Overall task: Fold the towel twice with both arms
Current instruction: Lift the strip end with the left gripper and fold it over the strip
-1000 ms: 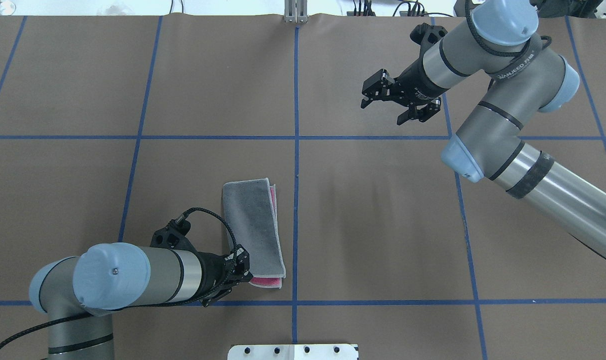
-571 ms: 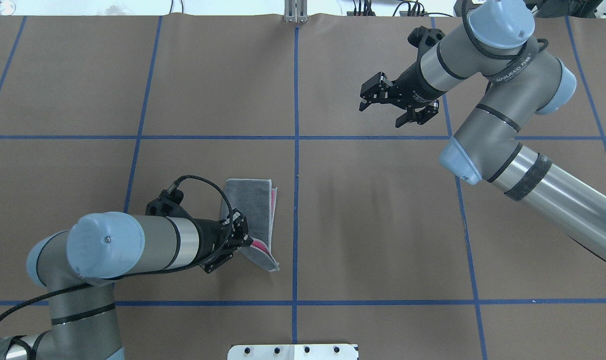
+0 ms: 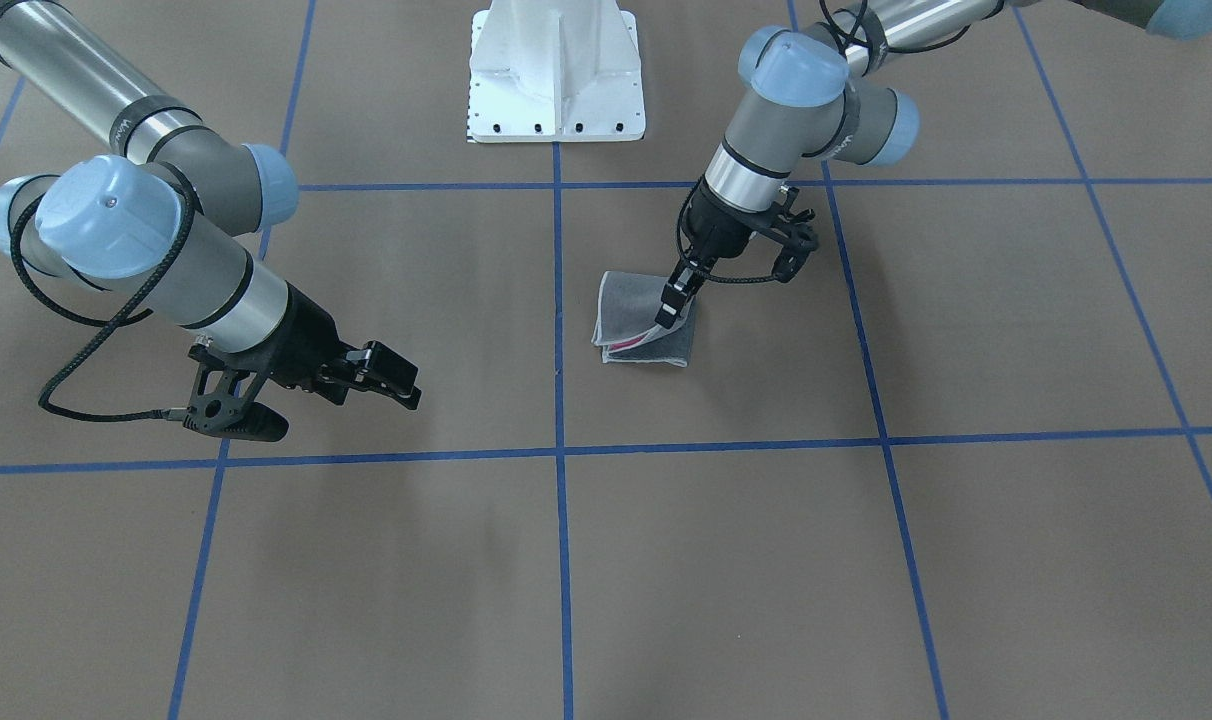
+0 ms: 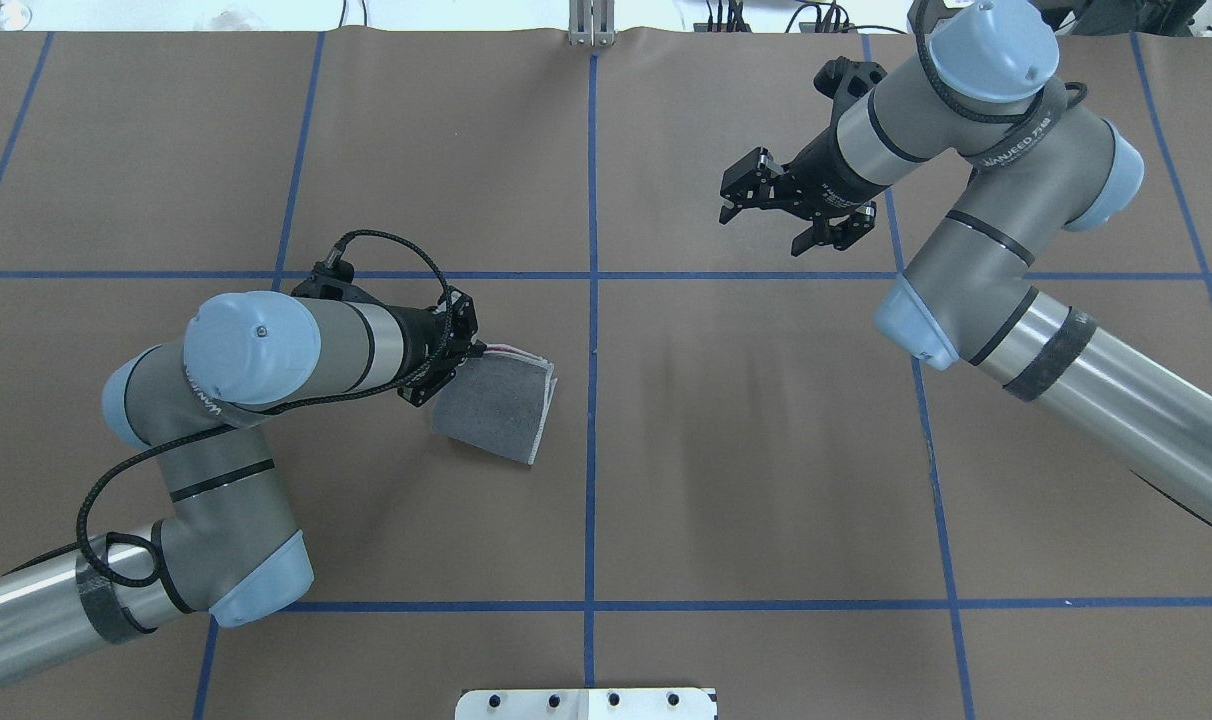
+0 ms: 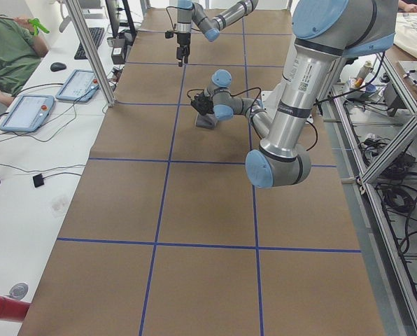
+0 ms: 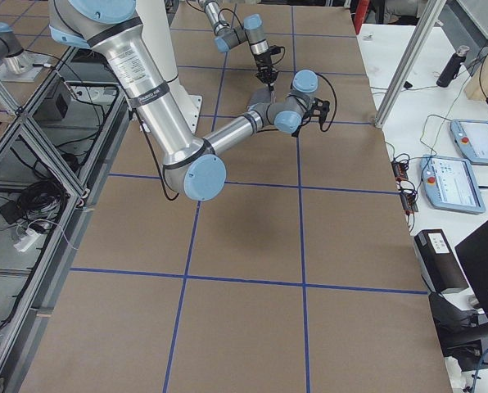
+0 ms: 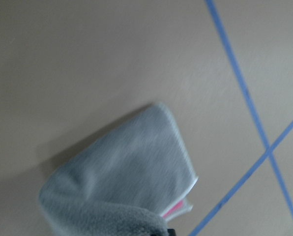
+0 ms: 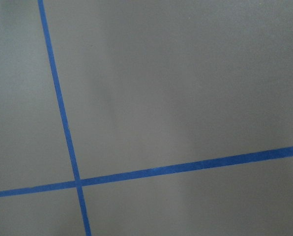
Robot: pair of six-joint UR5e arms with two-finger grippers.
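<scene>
We saw the table (image 4: 766, 450) first, covered in brown paper and marked into large cells by blue tape lines (image 4: 592, 300). The right arm (image 4: 976, 250) reached in over the far right cells, and the left arm (image 4: 266, 350) bent across the near left side, each coming from its own side of the table. The towel (image 4: 496, 405) sat just left of the centre tape line and just nearer the robot than the cross line, folded with its dark grey face outward and a sliver of pink showing between the layers. The left gripper (image 4: 471, 350) was clamped on the towel's edge at its far corner, on the side away from the centre line. The right gripper (image 4: 763, 226) hung above bare paper with its fingers spread and nothing between them, well apart from the towel.
</scene>
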